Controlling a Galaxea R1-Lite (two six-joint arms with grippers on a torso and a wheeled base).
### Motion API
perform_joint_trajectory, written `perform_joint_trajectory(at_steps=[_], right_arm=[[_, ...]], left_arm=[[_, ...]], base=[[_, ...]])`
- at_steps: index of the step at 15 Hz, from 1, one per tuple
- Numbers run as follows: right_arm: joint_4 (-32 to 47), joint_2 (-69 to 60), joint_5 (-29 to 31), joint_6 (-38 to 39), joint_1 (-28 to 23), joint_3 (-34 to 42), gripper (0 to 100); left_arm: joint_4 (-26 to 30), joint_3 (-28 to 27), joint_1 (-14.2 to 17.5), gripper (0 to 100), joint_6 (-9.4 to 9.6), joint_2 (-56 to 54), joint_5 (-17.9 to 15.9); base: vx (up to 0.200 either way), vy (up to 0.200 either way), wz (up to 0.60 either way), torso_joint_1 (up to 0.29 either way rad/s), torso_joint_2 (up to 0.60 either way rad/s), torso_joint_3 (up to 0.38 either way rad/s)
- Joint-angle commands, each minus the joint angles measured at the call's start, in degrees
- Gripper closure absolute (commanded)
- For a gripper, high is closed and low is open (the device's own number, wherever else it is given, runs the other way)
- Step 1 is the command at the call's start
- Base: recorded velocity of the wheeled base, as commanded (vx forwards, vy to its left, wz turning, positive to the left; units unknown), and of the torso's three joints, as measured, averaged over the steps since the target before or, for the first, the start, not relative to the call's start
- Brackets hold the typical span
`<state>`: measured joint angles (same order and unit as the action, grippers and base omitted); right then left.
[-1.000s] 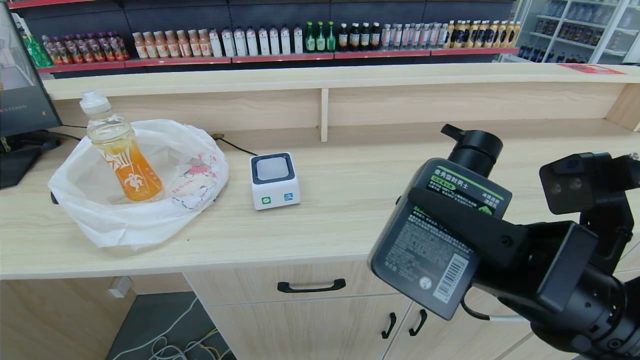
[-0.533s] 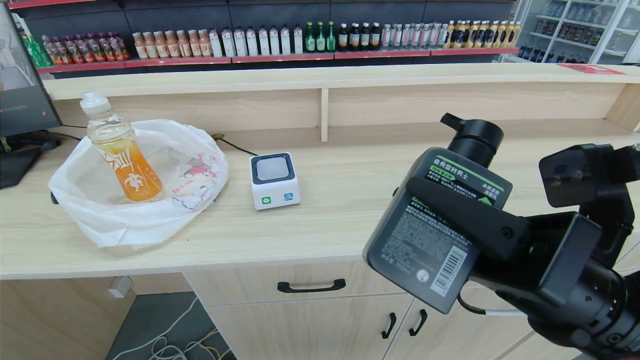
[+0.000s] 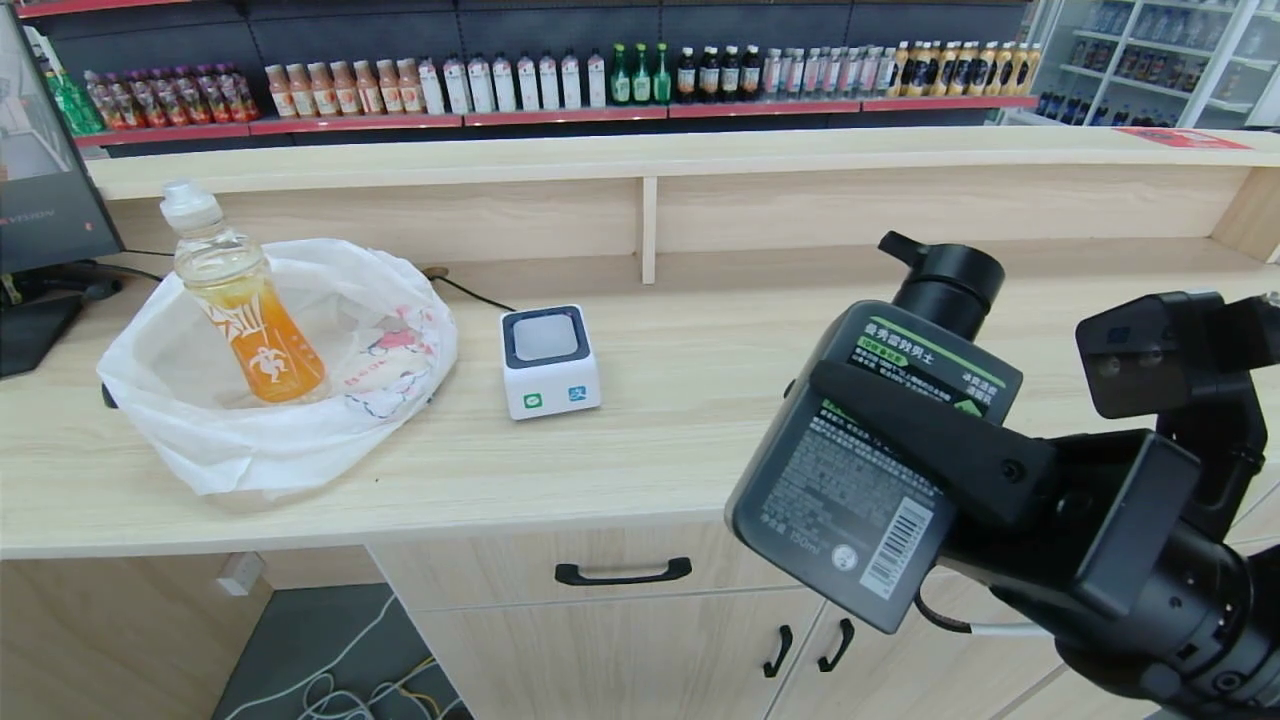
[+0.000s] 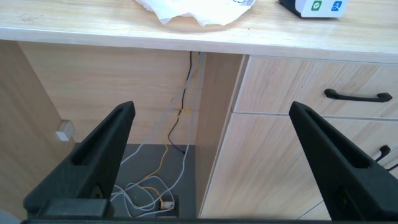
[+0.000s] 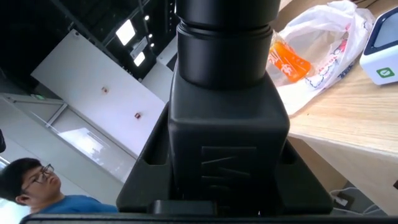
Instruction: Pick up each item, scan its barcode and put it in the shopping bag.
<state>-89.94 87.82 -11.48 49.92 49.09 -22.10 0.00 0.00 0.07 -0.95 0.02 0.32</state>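
My right gripper [image 3: 840, 410] is shut on a dark grey pump bottle [image 3: 830, 500], held tilted in the air over the counter's front edge at the right. Its barcode label faces my head camera. The same bottle [image 5: 224, 93] rises close before the right wrist camera. A white scanner box [image 3: 549, 360] stands mid-counter, left of the held bottle. Further left lies the white shopping bag [image 3: 250, 440] with an orange drink bottle [image 3: 245, 300] standing in it. My left gripper [image 4: 211, 168] hangs open in front of the counter, facing the cabinet fronts, with nothing between its fingers.
A dark monitor [image 3: 40, 200] stands at the counter's far left. A raised wooden ledge [image 3: 650, 160] runs along the back, with drink shelves [image 3: 600, 80] behind it. Drawers with black handles [image 3: 622, 573] sit under the counter, and cables [image 4: 168, 155] hang below.
The right gripper has raised the pump bottle slightly and shifted it a little left, then held nearly still. The bag, drink bottle and scanner have not moved.
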Motion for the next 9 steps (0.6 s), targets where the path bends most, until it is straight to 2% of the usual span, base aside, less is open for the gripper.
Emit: perform_joint_trajectory(at_steps=[1,5,9], right_arm=[[-0.06,0.25,-0.03,-0.09,-0.22,0.30,100],[-0.06,1.56,-0.03,-4.39,-0.22,0.57,100],[-0.06,4.02,-0.03,-15.12,-2.33,0.48,100]], left_arm=[[0.00,0.00,0.01,0,-0.02,-0.02,0.03],[0.00,0.00,0.01,0,-0.02,-0.02,0.03],[0.00,0.00,0.01,0,-0.02,-0.02,0.03]], base=[[0.000,0.000,0.00,0.000,0.00,0.000],[0.000,0.000,0.00,0.000,0.00,0.000],[0.000,0.000,0.00,0.000,0.00,0.000]])
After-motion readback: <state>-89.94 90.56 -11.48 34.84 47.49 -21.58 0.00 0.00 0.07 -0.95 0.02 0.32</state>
